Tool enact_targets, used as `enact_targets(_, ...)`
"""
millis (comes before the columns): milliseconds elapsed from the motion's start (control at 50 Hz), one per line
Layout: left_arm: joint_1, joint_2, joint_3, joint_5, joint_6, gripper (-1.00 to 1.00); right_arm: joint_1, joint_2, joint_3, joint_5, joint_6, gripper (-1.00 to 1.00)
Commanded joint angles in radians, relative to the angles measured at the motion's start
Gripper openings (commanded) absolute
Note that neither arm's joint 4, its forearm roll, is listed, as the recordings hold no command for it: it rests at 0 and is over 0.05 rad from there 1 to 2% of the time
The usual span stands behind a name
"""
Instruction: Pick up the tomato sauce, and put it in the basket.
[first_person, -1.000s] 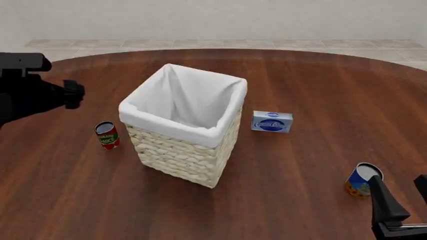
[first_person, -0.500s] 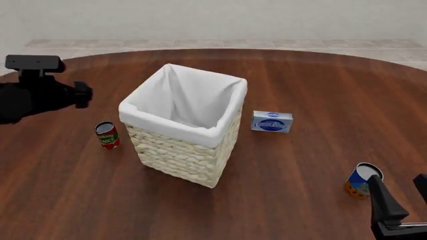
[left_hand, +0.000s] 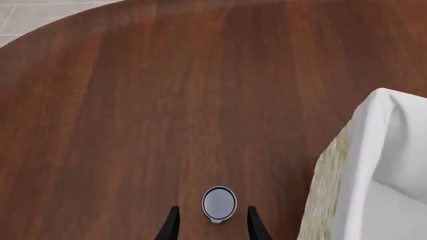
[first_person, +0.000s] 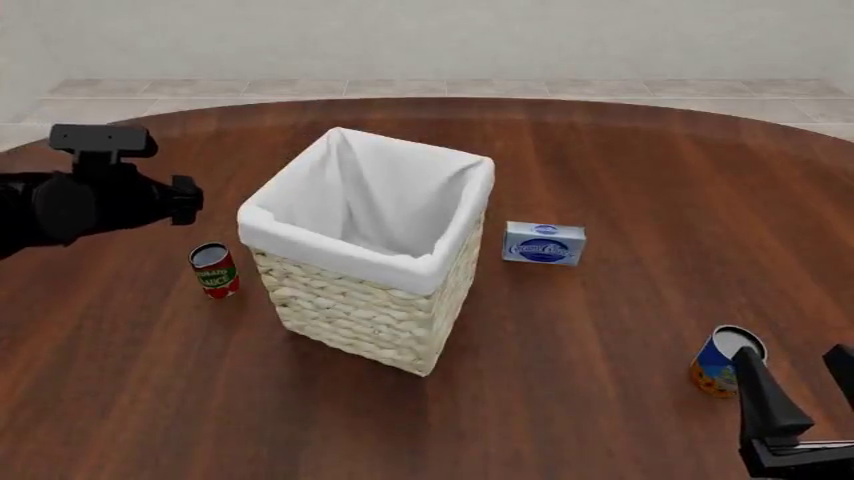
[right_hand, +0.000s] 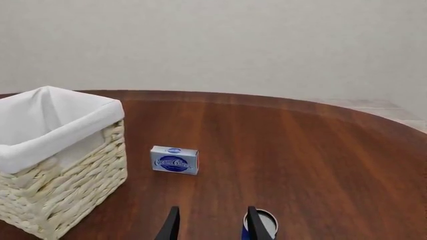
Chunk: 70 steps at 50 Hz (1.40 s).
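The tomato sauce (first_person: 214, 270) stands upright on the table (first_person: 601, 330), toward its left edge and just beside the left wall of the basket (first_person: 367, 300), not touching it; nothing holds it. In the left wrist view its grey top (left_hand: 219, 203) is seen from above, lying between the two finger tips of the left gripper (left_hand: 211, 225), whose jaws are spread wider than the can and grasp nothing; the gripper is above the can, not around it. In the front view the left arm (first_person: 94, 195) comes in from the left edge of the table, higher than the can. The basket sits near the middle of the table with its white liner (first_person: 360, 205) folded over the rim. A blue and white box (first_person: 543, 243) lies just right of the basket; a blue-and-orange can (first_person: 725, 361) stands near the front right edge. The right gripper (right_hand: 212, 225) is beside this can with its fingers apart, empty.
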Motion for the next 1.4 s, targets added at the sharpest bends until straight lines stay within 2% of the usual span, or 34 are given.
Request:
enact_targets(20, -0.007, 0.039, 0.001, -0.017, 0.0, 1.0, 0.0, -0.006, 0.0, 0.006, -0.001, 1.0)
enact_targets(560, -0.024, 0.145, -0.035, -0.045, -0.002, 1.0, 0.0, -0.013, 0.0, 0.017, -0.002, 1.0)
enact_targets(780, -0.006, 0.178, -0.046, -0.05, 0.01, 1.0, -0.001, -0.002, -0.001, 0.011, -0.004, 1.0)
enact_targets(1400, -0.025, 0.226, 0.008, -0.115, -0.018, 1.0, -0.003, -0.005, -0.001, 0.015, -0.004, 1.0)
